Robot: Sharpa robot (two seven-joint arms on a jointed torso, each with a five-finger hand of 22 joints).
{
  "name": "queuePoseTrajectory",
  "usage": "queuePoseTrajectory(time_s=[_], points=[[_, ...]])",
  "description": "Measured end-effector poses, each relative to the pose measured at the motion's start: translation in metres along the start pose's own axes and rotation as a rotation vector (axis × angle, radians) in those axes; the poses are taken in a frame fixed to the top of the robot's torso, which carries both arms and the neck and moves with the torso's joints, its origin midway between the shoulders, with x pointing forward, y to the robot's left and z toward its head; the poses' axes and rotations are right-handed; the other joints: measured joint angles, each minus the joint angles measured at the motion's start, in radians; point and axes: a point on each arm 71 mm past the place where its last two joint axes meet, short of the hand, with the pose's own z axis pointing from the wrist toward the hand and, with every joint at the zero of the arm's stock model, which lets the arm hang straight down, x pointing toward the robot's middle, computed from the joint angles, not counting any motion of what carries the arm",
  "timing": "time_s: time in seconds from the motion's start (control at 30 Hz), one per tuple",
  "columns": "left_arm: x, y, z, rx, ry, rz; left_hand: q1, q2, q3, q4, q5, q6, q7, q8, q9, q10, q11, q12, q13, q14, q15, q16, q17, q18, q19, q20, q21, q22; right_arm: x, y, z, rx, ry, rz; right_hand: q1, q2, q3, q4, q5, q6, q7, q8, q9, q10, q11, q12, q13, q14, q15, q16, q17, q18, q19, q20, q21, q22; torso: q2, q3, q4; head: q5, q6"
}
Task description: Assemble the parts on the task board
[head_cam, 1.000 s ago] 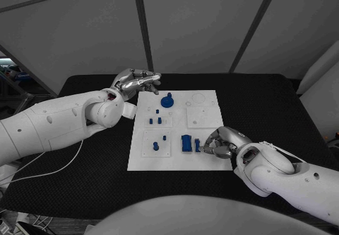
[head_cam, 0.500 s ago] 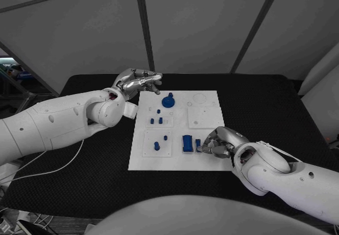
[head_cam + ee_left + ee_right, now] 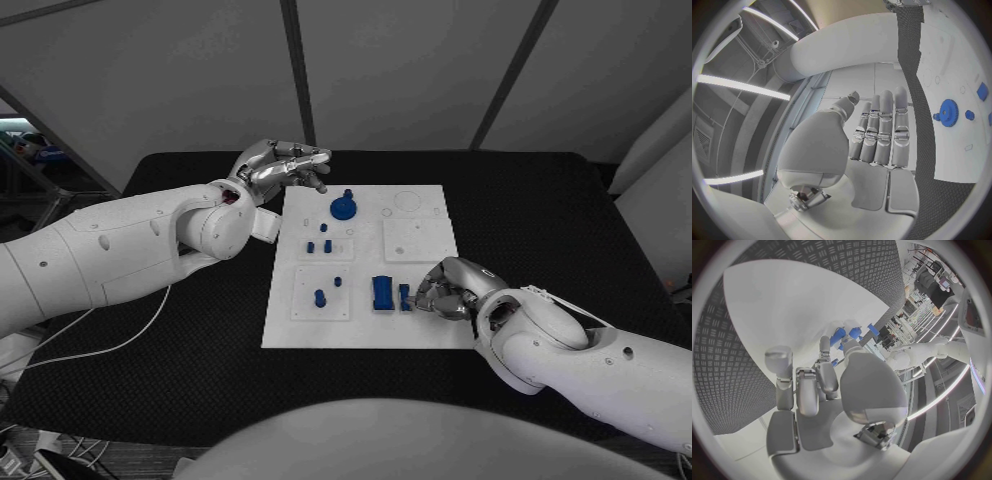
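Note:
The white task board lies in the middle of the black table. On it I see a blue gear, small blue pegs, a blue block and a smaller blue piece beside it. My right hand sits low at the board's right edge with its fingers curled in and nothing visible in them; the fingertips come close to the smaller piece, and contact is unclear. The right wrist view shows blue parts just beyond those fingers. My left hand hovers over the board's far left corner, holding nothing, its fingers straight.
The blue gear and the board lie off to the side of my left hand in the left wrist view. A white cable trails over the table's left part. Black table surface surrounds the board.
My right hand has sunk a little beside the smaller piece. The left hand and the parts on the board have stayed put.

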Motion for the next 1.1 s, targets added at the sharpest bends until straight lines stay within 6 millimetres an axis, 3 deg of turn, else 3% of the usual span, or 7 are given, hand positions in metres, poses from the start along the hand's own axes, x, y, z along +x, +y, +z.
queuePoseTrajectory(time_s=[0.7, 0.8, 0.87, 0.93, 0.97, 1.0, 1.1], points=[[0.0, 0.0, -0.001, 0.0, 0.001, 0.0, 0.0, 0.0, 0.0, 0.0, 0.0, 0.0, 0.0, 0.0, 0.0, 0.0, 0.0, 0.0, 0.0, 0.0, 0.0, 0.0, 0.0, 0.0, 0.0, 0.0, 0.0, 0.0, -0.003, -0.003, -0.001, -0.029, -0.025, 0.009, 0.004, 0.004, -0.031, 0.003, -0.035, 0.0, 0.0, 0.0, -0.002, 0.003, -0.003, -0.009, 0.0, 0.0, 0.0, 0.0, 0.001, 0.0, 0.0, 0.0, -0.008, -0.012, -0.002, -0.0004, -0.0008, 0.001, 0.0], [-0.001, 0.0, -0.001, -0.001, 0.0, 0.0, 0.0, 0.0, -0.003, 0.003, 0.0, 0.0, 0.0, 0.0, 0.0, -0.004, 0.004, 0.0, 0.0, 0.0, 0.0, 0.0, 0.0, 0.0, 0.0, 0.0, 0.0, -0.001, -0.007, -0.006, -0.005, -0.055, -0.037, 0.038, 0.004, 0.004, -0.041, 0.002, -0.025, -0.021, 0.011, -0.012, -0.009, -0.022, 0.009, -0.057, -0.013, 0.0, 0.0, -0.027, 0.001, 0.0, -0.028, 0.002, -0.049, -0.065, -0.003, -0.0013, -0.0016, -0.001, 0.0], [-0.001, 0.0, -0.001, -0.001, -0.002, 0.0, -0.002, 0.002, -0.004, 0.004, 0.0, -0.003, -0.002, 0.0, 0.0, -0.004, 0.004, 0.0, 0.0, 0.0, 0.0, 0.0, 0.0, 0.0, 0.0, 0.0, 0.0, -0.002, -0.013, -0.008, -0.006, -0.083, -0.047, 0.079, 0.02, 0.02, -0.045, -0.002, -0.015, -0.049, 0.023, -0.033, -0.02, -0.06, 0.02, -0.123, -0.062, -0.001, 0.001, -0.059, 0.001, 0.0, -0.066, 0.009, -0.104, -0.138, -0.005, -0.0029, -0.0028, -0.004, 0.0], [-0.001, 0.0, -0.001, -0.001, -0.003, -0.002, -0.004, 0.004, -0.009, 0.009, 0.0, -0.007, 0.0, 0.0, 0.0, -0.007, 0.0, 0.0, 0.0, -0.015, 0.001, -0.009, -0.002, 0.0, -0.001, 0.001, -0.011, -0.007, -0.022, -0.008, -0.003, -0.115, -0.064, 0.128, 0.05, 0.03, -0.044, -0.006, -0.014, -0.077, 0.041, -0.059, -0.033, -0.116, 0.033, -0.225, -0.134, -0.001, 0.017, -0.113, 0.0, 0.025, -0.127, 0.018, -0.197, -0.254, -0.007, -0.0051, -0.0037, -0.007, 0.0], [-0.002, 0.0, -0.001, -0.001, -0.007, -0.003, -0.004, 0.004, -0.011, 0.011, 0.0, -0.007, 0.0, 0.0, 0.0, -0.011, 0.004, 0.0, 0.0, -0.026, 0.003, -0.018, -0.006, 0.0, -0.007, 0.007, -0.02, -0.012, -0.027, -0.009, 0.0, -0.136, -0.071, 0.163, 0.067, 0.036, -0.042, -0.013, -0.018, -0.091, 0.05, -0.073, -0.042, -0.16, 0.041, -0.303, -0.191, 0.0, 0.023, -0.154, -0.024, 0.04, -0.164, 0.025, -0.252, -0.318, -0.009, -0.0067, -0.0046, -0.009, 0.0], [-0.002, 0.0, 0.0, -0.001, -0.009, -0.005, -0.004, 0.004, -0.012, 0.012, 0.0, -0.007, 0.0, 0.0, 0.0, -0.015, 0.006, 0.0, -0.001, -0.039, 0.006, -0.03, -0.011, 0.0, -0.016, 0.011, -0.03, -0.019, -0.032, -0.01, 0.003, -0.148, -0.077, 0.189, 0.083, 0.04, -0.038, -0.017, -0.026, -0.104, 0.061, -0.087, -0.05, -0.216, 0.049, -0.4, -0.262, -0.009, 0.036, -0.211, -0.085, 0.04, -0.191, 0.032, -0.291, -0.353, -0.011, -0.0082, -0.0053, -0.011, 0.0], [-0.003, 0.002, 0.003, -0.001, -0.021, -0.012, -0.004, 0.004, -0.022, 0.022, 0.0, -0.007, 0.0, 0.0, 0.0, -0.033, 0.015, -0.01, -0.012, -0.087, 0.021, -0.092, -0.038, 0.0, -0.066, 0.025, -0.077, -0.05, -0.046, -0.02, 0.015, -0.167, -0.1, 0.282, 0.138, 0.051, -0.022, -0.033, -0.047, -0.15, 0.093, -0.125, -0.079, -0.384, 0.085, -0.657, -0.45, -0.196, 0.07, -0.603, -0.489, 0.04, -0.284, 0.062, -0.418, -0.435, -0.02, -0.0135, -0.0075, -0.015, 0.0]])
